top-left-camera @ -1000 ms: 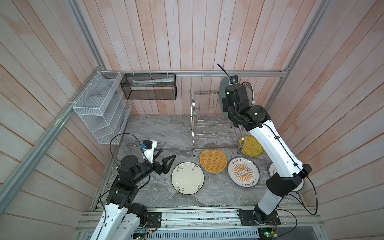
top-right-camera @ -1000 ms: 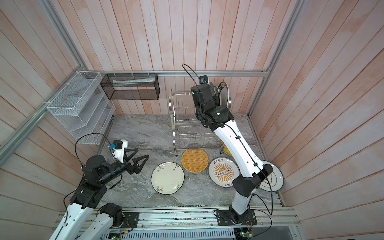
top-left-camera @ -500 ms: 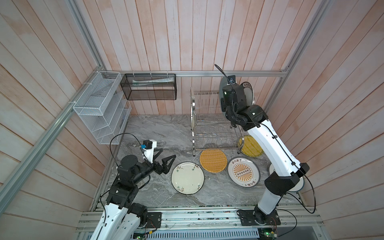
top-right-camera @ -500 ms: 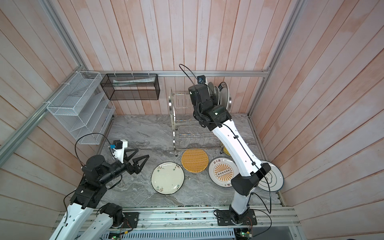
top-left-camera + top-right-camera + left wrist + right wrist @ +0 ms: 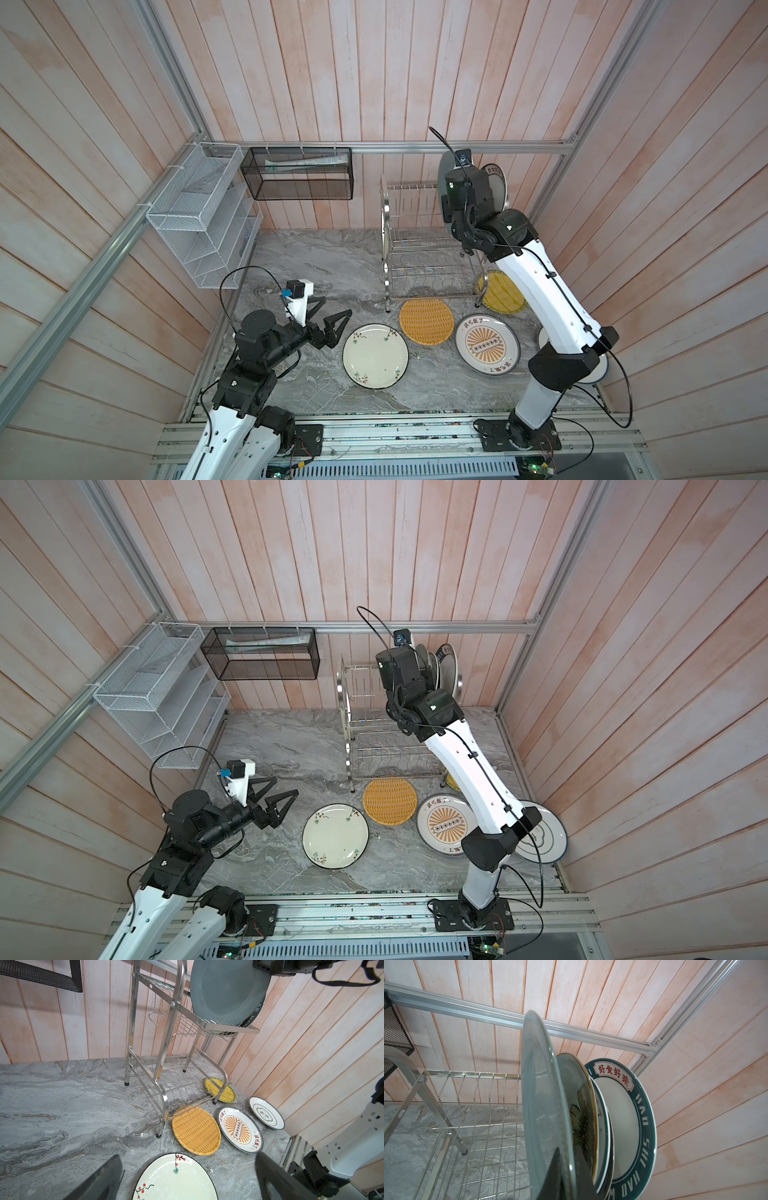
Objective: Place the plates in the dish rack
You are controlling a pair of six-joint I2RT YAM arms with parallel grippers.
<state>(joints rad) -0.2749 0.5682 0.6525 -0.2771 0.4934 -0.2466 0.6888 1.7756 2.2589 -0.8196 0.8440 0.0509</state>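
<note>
My right gripper (image 5: pixel 566 1153) is shut on the rim of a grey-blue plate (image 5: pixel 542 1095), which it holds upright over the upper tier of the dish rack (image 5: pixel 419 245). Beside it in the rack stand a dark floral plate (image 5: pixel 581 1105) and a teal-rimmed plate (image 5: pixel 633 1115). On the marble lie a cream floral plate (image 5: pixel 375 356), an orange woven plate (image 5: pixel 426 322), a sunburst plate (image 5: pixel 487 344), a yellow woven plate (image 5: pixel 498 295) and a blue-ringed white plate (image 5: pixel 544 833). My left gripper (image 5: pixel 332 309) hovers open just left of the cream plate (image 5: pixel 176 1180), holding nothing.
A white mesh organizer (image 5: pixel 203 220) hangs on the left wall and a black mesh basket (image 5: pixel 299 174) on the back wall. Wooden walls close in on three sides. The rack's lower tier (image 5: pixel 176 1086) holds nothing.
The right gripper has edged slightly left with the grey-blue plate over the upper tier. The left arm has not moved.
</note>
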